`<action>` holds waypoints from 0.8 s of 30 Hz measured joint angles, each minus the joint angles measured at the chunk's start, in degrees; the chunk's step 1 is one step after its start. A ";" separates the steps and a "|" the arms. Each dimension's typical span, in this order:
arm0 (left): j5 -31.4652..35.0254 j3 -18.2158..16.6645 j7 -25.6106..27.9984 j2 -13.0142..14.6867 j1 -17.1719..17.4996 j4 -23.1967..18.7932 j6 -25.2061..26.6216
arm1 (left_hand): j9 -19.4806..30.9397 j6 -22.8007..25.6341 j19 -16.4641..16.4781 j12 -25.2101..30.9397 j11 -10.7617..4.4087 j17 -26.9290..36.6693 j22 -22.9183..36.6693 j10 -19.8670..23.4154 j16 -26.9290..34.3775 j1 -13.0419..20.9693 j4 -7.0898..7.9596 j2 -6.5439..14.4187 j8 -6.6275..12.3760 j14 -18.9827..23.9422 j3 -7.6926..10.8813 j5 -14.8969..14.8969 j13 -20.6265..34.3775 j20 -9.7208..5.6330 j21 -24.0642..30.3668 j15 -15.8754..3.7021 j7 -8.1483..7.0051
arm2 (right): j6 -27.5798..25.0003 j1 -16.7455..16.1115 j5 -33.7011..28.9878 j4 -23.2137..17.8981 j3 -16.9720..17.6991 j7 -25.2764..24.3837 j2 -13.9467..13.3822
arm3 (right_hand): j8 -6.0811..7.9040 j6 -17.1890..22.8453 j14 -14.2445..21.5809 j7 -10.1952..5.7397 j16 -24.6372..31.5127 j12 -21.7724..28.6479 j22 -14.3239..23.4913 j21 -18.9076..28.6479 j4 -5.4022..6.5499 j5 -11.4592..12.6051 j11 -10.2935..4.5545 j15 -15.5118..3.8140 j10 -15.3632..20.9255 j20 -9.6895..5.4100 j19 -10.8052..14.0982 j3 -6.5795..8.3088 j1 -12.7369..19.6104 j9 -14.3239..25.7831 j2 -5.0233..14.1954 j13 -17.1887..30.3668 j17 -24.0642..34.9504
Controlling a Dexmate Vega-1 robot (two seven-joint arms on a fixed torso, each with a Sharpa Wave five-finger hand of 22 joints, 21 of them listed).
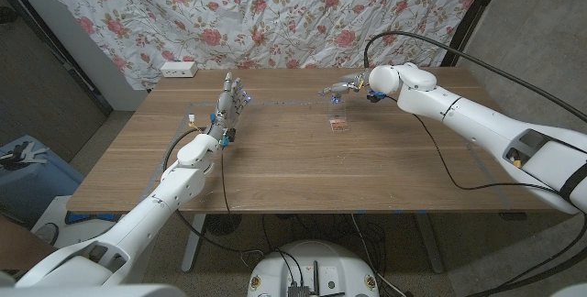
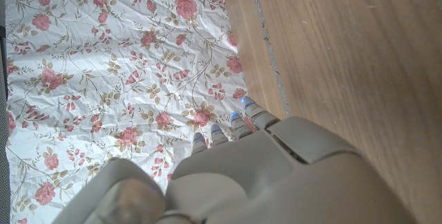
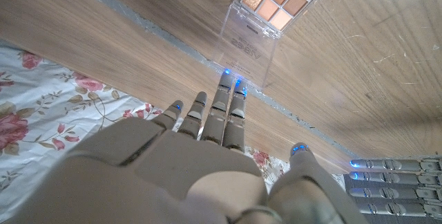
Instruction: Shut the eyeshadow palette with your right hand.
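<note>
Flowered cloth (image 1: 275, 13) hangs behind the wooden surface (image 1: 275, 164). Right robot hand (image 1: 347, 85), fingers spread, reaches the open palette's (image 1: 338, 124) clear lid (image 3: 250, 50), far right. Left robot hand (image 1: 229, 100) stands upright, holding nothing.

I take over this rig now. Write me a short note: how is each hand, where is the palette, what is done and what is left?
Right hand: open, fingers extended, holding nothing, over the far side of the table; in the right wrist view its fingertips are at the edge of the clear lid.
Left hand: open, raised at the table's left side, idle.
Eyeshadow palette: mid-table, open, lid up, pans showing.
Done: the right hand's approach.
Left: push the lid down until shut.
</note>
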 measured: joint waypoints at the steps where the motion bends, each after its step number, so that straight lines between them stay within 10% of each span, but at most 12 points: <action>1: 0.00 0.00 0.00 0.00 0.00 0.00 0.00 | 0.00 0.00 0.00 0.00 0.00 0.00 0.00 0.00 0.00 0.00 0.00 0.00 0.00 0.00 0.00 0.00 0.00 0.00 0.00 0.00 0.00 | -0.08 0.00 -0.04 0.00 0.00 -0.01 0.00 | 0.00 0.00 0.00 0.00 0.00 0.00 0.00 0.00 0.00 0.00 0.00 0.00 0.00 -0.19 0.19 0.00 0.00 0.13 0.00 0.16 0.00; 24: 0.03 0.01 0.03 0.00 -0.02 0.06 0.00 | 0.00 0.00 0.00 0.00 0.00 0.00 0.00 0.00 0.00 0.00 0.00 0.00 0.00 0.00 0.00 0.00 0.00 0.00 0.00 0.00 0.00 | -3.22 -5.45 -1.42 -9.85 3.05 -1.04 -4.05 | 0.33 0.62 0.31 -0.01 0.43 0.00 0.00 0.00 -0.17 0.00 0.00 -0.10 -0.01 -0.40 0.39 0.16 0.60 0.44 0.61 0.80 0.27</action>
